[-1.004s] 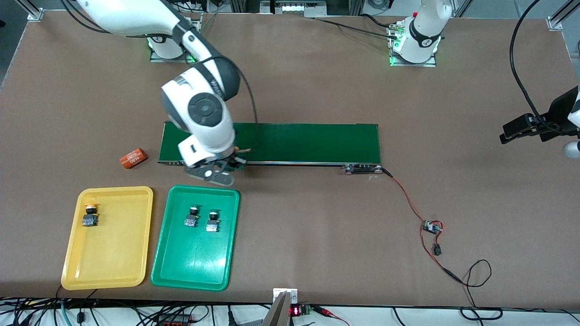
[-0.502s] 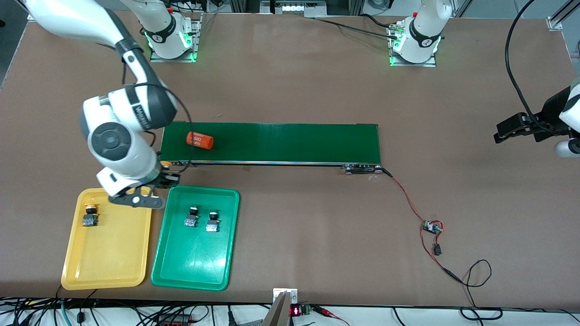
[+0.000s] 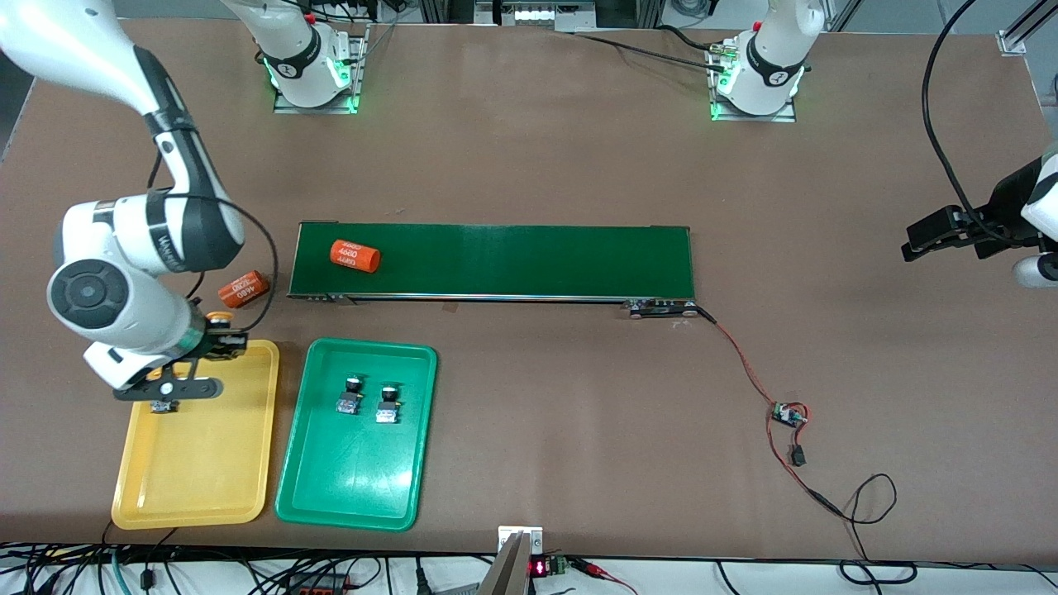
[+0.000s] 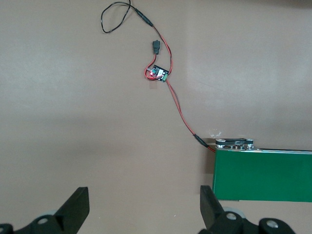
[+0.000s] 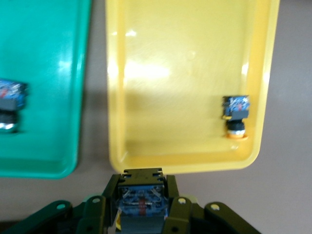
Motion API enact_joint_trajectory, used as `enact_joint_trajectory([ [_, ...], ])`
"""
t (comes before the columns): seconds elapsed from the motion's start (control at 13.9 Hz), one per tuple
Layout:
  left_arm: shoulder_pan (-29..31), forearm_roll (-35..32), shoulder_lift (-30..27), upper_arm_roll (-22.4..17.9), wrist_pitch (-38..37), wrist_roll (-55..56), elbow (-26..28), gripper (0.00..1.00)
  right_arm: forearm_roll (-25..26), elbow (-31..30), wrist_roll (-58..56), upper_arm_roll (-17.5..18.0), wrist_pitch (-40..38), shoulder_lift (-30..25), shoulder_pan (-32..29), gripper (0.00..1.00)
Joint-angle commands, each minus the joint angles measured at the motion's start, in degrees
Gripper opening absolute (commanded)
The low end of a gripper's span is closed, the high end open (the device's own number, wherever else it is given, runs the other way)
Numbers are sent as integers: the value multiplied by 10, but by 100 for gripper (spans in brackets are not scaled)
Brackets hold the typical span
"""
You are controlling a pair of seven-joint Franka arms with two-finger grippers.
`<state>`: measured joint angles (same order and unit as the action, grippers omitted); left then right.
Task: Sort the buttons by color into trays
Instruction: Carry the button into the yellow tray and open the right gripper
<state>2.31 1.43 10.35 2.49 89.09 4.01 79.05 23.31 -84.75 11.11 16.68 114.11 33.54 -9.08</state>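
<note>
My right gripper (image 3: 221, 340) is shut on a yellow-capped button (image 3: 219, 317), its black-and-blue body (image 5: 141, 202) clamped between the fingers. It hangs over the rim of the yellow tray (image 3: 207, 463) at the end nearest the conveyor. Another yellow button (image 5: 235, 114) lies in that tray; in the front view the wrist hides most of it. The green tray (image 3: 355, 479) beside it holds two green buttons (image 3: 349, 397) (image 3: 386, 405). My left gripper (image 3: 946, 238) waits open above bare table at the left arm's end, nothing between its fingers (image 4: 210, 207).
A dark-green conveyor belt (image 3: 529, 260) carries an orange cylinder (image 3: 355, 254) near its right-arm end. A second orange cylinder (image 3: 244, 289) lies on the table beside the belt. A red wire runs from the belt to a small circuit board (image 3: 789, 413).
My right arm has swung from the conveyor's end to the yellow tray, carrying the button. The cylinder on the belt came into view and drifted toward the right arm's end.
</note>
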Motion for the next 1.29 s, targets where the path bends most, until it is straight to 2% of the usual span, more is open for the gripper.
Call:
enact_joint_trajectory([
  [0.0,6,4,-7,0,-9,-11,2,100,40,-5,-17,-1,46,21,-16,36],
  [0.22,7,3,-7,-3,-7,-13,1,100,49,-6,-21,-5,119,49,-39,36],
  [0.5,7,3,-7,0,-2,-14,1,100,46,-6,-11,-12,161,74,-40,37],
  [0.79,7,3,-7,0,5,-25,3,100,55,-27,-14,-56,274,107,-38,38],
  [1.0,7,4,-7,-1,0,-24,3,100,61,-27,-12,-63,293,118,-38,38],
  [1.15,7,4,-7,-2,-1,-24,4,100,61,-28,-10,-63,294,120,-39,43],
  [1.22,7,4,-7,-1,-1,-24,4,100,60,-28,-10,-63,294,122,-38,52],
])
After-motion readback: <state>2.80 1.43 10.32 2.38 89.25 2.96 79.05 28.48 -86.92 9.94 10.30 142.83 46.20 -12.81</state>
